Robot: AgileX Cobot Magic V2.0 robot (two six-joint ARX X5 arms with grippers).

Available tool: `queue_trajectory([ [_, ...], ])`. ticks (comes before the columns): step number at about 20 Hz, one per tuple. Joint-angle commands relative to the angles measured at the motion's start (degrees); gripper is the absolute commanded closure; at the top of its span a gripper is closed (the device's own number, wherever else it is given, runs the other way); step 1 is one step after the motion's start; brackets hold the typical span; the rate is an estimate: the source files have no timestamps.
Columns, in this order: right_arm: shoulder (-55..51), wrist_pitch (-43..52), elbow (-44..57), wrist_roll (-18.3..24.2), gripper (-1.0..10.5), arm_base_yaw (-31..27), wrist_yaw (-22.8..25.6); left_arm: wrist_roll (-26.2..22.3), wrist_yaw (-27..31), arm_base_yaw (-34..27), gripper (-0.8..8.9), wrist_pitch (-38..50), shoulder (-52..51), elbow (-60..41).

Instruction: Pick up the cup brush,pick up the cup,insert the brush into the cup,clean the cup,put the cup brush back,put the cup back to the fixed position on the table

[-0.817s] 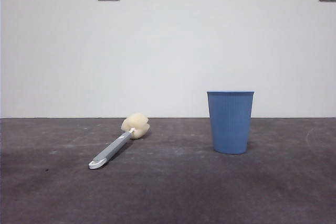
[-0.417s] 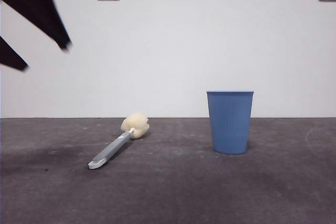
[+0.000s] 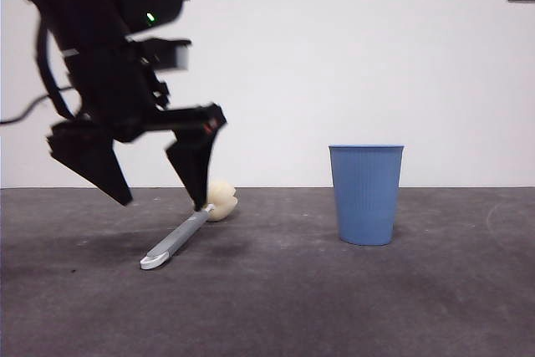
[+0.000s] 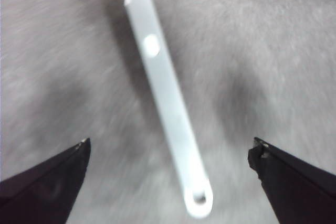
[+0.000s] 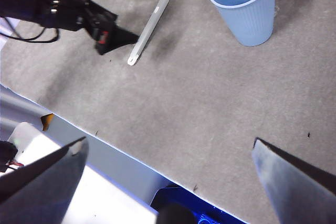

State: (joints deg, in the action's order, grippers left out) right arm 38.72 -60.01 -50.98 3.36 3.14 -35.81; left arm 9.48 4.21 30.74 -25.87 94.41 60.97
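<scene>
Left tool [image 3: 159, 202]: jaws apart, above brush [image 3: 177, 240] | Brush: flat on table [image 3: 334, 307], handle between jaws, crosswise to their gap | Cup [image 3: 366, 194]: upright, well apart | Right tool [image 5: 168, 153]: jaws apart, far off

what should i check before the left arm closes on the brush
1. Left hand open, jaws spread wide: ok.
2. Cup brush handle lies between the jaws in the left wrist view: ok.
3. Jaws down at handle level: not ok, the tips hang just above the table.
4. Brush lying flat and free, sponge head away from the cup: ok.
5. Cup upright, clear of the left arm's path: ok.
6. Right hand out of the way, high above the table's near edge: ok.
</scene>
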Motion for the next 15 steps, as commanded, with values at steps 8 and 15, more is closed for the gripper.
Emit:
queue_trajectory([
  [8, 0.0, 0.4, -0.2, -0.5, 2.3, 0.0, 0.0, 5.6, 0.3, 0.5, 2.84, 2.4, 7.0, 0.1],
  [15, 0.0, 0.4, -0.2, -0.6, 2.3, 0.0, 0.0, 6.1, 1.2, 0.8, 6.16, 1.2, 7.1, 0.1],
])
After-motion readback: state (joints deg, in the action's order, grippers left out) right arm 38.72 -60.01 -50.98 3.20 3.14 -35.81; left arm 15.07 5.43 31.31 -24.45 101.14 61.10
